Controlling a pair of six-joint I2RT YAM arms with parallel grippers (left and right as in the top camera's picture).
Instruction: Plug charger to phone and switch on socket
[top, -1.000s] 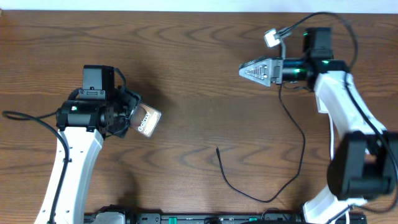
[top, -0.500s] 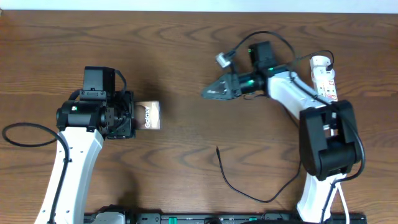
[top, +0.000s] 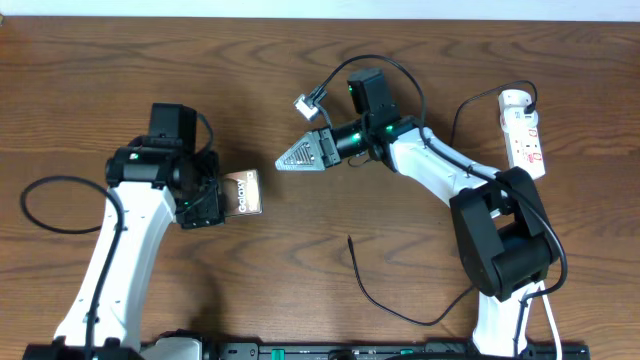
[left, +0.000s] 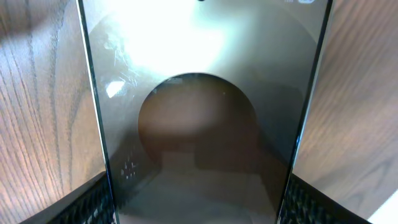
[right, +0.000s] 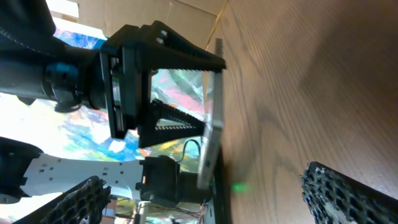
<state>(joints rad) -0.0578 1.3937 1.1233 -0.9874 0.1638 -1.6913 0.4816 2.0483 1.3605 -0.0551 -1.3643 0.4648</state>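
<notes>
My left gripper (top: 226, 196) is shut on the phone (top: 245, 192), a silvery-brown slab with "Galaxy" lettering, and holds it left of the table's middle. In the left wrist view the phone (left: 199, 118) fills the frame between my fingers (left: 199, 208). My right gripper (top: 285, 162) is open and empty, pointing left, a short way right of the phone. Its wrist view shows the phone edge-on (right: 210, 134) ahead of the open jaws (right: 214, 193). The charger cable (top: 385, 302) lies loose on the table, with its plug tip (top: 349, 239) free. The white socket (top: 524, 130) lies at the back right.
The socket's white cord (top: 548, 300) runs down the right side behind my right arm's base. A loop of black arm cable (top: 45, 205) lies at the left. The table's front edge carries a dark rail (top: 300, 351).
My right arm has swung from the back right leftwards, close to the phone, uncovering the socket. My left gripper has shifted slightly and turned the phone.
</notes>
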